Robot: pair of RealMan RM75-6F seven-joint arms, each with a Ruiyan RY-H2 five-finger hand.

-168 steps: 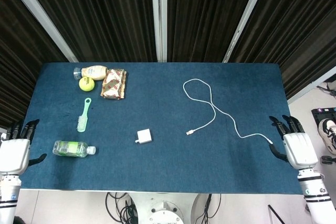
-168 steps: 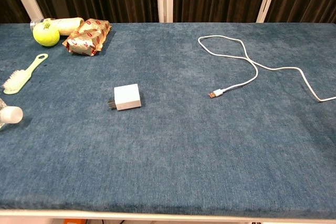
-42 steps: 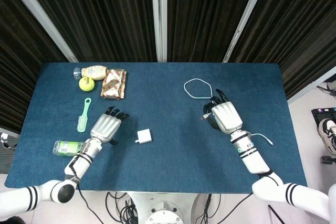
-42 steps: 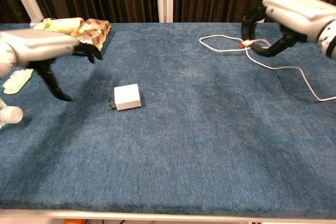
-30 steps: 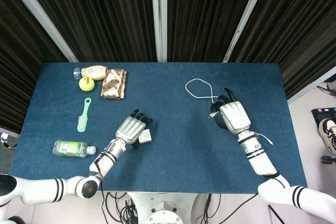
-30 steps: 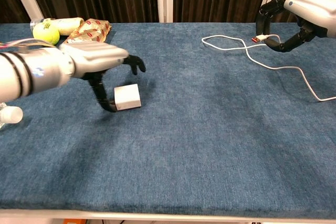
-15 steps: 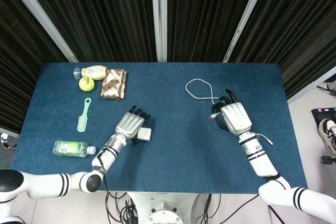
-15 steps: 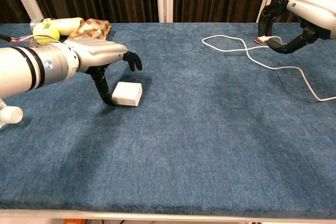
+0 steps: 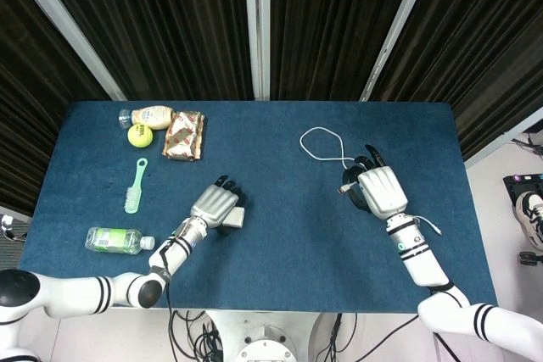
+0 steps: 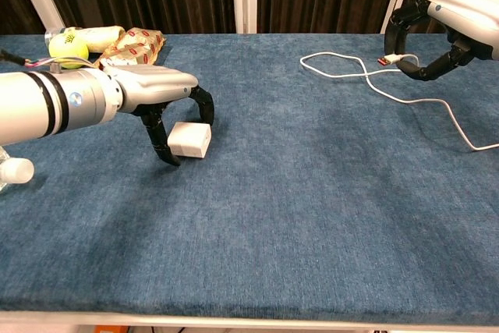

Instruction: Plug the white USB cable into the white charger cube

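Blue cloth table (image 10: 312, 216) — left hand (image 10: 160, 91) around charger cube (image 10: 189, 139), right hand (image 10: 437, 33) pinching USB cable (image 10: 351, 68) — no legible writing.

On the counter (image 10: 312, 216), the charger cube (image 10: 189, 139) lies left of centre under the left hand (image 10: 160, 87). The USB cable (image 10: 366, 83) loops at the far right. Tennis ball (image 10: 68, 49), snack packet (image 10: 131, 51), brush (image 9: 134, 186) and bottle (image 9: 117, 240) sit far left.
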